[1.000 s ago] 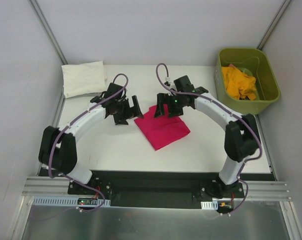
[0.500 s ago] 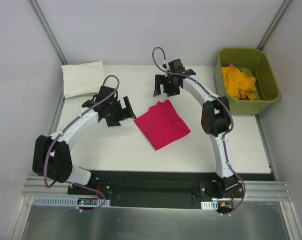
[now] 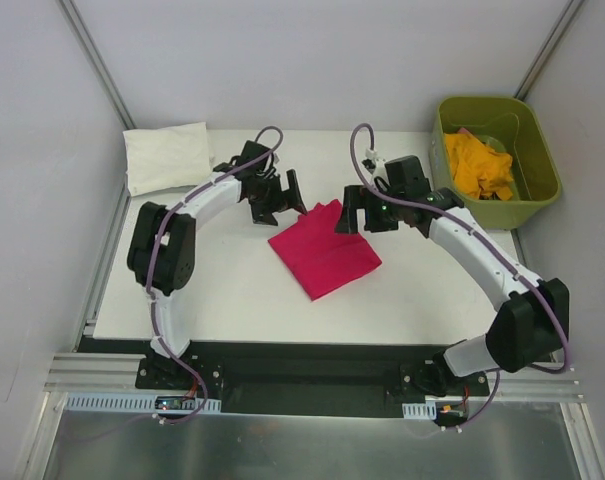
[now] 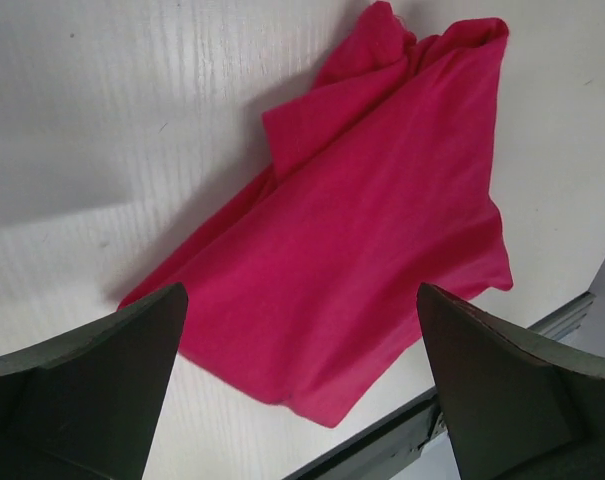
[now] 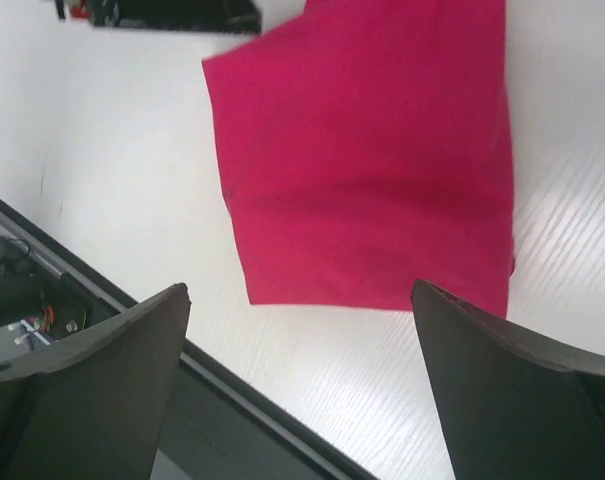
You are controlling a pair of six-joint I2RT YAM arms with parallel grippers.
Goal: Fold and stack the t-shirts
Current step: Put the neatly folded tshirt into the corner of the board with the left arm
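On the white desk (image 3: 232, 300) the red shirt (image 3: 325, 250) lies in the middle. The left fingers (image 4: 77, 395) and right fingers (image 5: 77, 385) have moved back to its far edge, spread wide and holding nothing, maybe to grab it.

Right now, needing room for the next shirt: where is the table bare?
Bare: the near table strip between pink shirt and arm bases, widest left of the shirt. Crowded: the shirt's far edge, where left gripper and right gripper hover; the right arm spans the green bin side.
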